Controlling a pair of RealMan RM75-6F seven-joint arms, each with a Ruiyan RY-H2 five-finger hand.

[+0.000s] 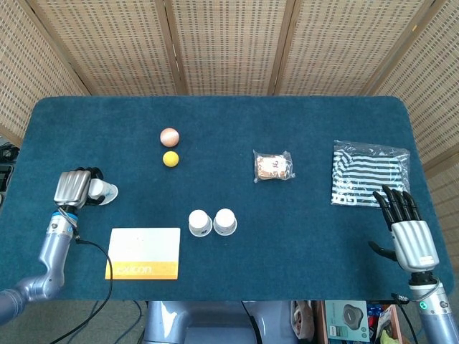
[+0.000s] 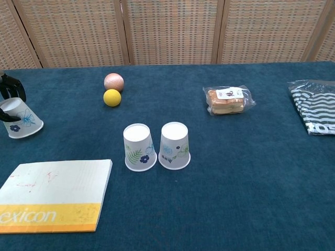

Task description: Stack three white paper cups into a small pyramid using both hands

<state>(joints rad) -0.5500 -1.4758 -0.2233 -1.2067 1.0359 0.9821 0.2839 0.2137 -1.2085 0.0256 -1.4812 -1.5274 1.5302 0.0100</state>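
Note:
Two white paper cups with floral prints stand upside down side by side near the table's middle: the left cup (image 1: 200,222) (image 2: 139,147) and the right cup (image 1: 225,221) (image 2: 174,145). A third cup (image 1: 105,191) (image 2: 20,118) sits at the far left, tilted, with my left hand (image 1: 74,188) (image 2: 7,91) wrapped around it. My right hand (image 1: 407,229) hovers above the table's right front edge, fingers spread, holding nothing; the chest view does not show it.
A yellow-and-white booklet (image 1: 143,252) (image 2: 52,194) lies front left. A pink ball (image 1: 169,135) and a yellow ball (image 1: 171,158) sit behind the cups. A wrapped snack (image 1: 273,166) lies mid-right and a striped bag (image 1: 367,174) far right.

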